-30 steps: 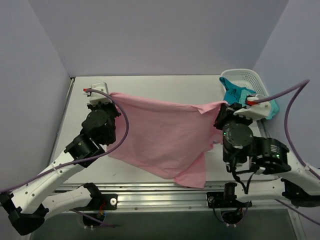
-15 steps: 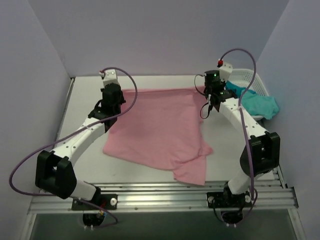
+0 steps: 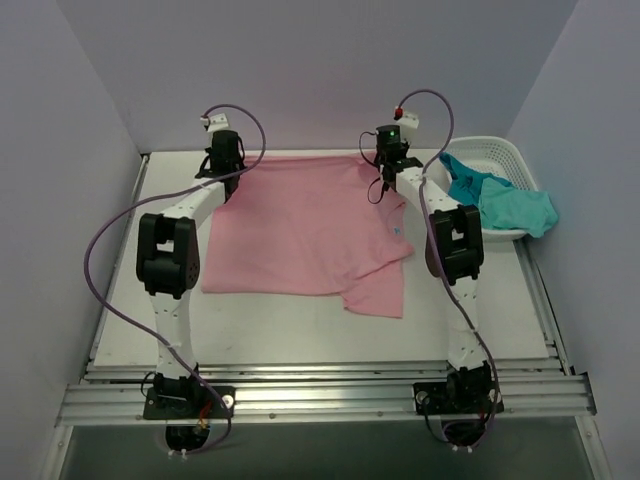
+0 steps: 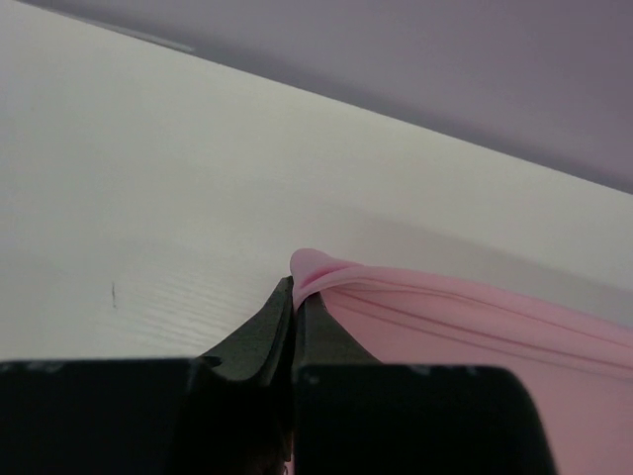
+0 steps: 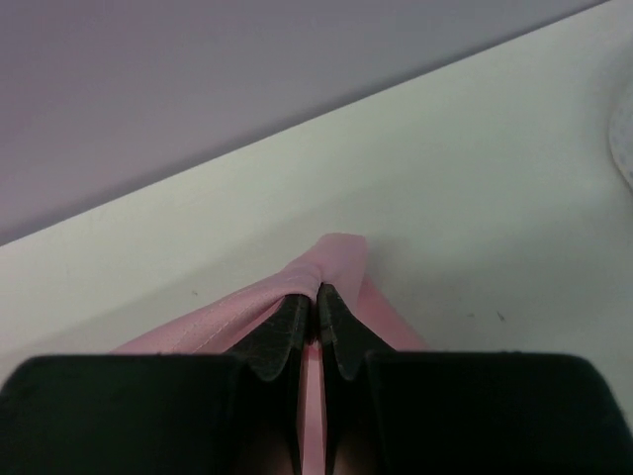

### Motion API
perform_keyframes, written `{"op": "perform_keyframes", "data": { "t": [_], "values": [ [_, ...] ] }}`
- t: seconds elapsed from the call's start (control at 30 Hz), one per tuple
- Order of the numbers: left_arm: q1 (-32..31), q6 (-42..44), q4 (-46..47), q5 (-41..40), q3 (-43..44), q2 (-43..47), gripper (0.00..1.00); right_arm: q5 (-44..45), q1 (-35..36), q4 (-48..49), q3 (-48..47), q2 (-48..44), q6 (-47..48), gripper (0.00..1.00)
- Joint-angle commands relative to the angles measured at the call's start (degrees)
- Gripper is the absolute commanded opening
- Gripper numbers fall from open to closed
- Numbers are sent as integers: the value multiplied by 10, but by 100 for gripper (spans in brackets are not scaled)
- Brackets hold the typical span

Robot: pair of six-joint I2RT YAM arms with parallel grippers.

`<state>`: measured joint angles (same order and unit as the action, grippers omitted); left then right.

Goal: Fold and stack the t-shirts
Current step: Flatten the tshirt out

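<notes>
1. Currently spreading out pink t-shirt [image 3: 300, 230], flat on desk [image 3: 520, 300], just left of white basket [image 3: 497, 150].
2. Left fingers [image 4: 287, 302] clamped on corner farthest from basket; right fingers [image 5: 297, 307] clamped on corner nearest it.
3. Next, probably: releasing both corners, then regripping to fold.

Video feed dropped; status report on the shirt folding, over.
Left end effector and right end effector shut on far corners of pink t-shirt. Shirt spread out, unfolded. Teal t-shirts in white basket, right side, not in the way.
</notes>
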<state>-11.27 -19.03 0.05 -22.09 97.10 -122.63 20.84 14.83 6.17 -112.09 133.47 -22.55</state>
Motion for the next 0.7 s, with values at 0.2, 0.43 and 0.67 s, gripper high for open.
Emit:
{"op": "perform_keyframes", "data": {
  "t": [0.2,0.43,0.67],
  "values": [
    [20,2,-100,24,234,-44,2,33,-21,-6,-127,-13,50,0],
    [-5,27,-123,13,175,161,2,57,1,17,-41,-220,92,0],
    [-103,38,-119,12,-43,509,2,115,110,55,167,-563,159,0]
  ]
}}
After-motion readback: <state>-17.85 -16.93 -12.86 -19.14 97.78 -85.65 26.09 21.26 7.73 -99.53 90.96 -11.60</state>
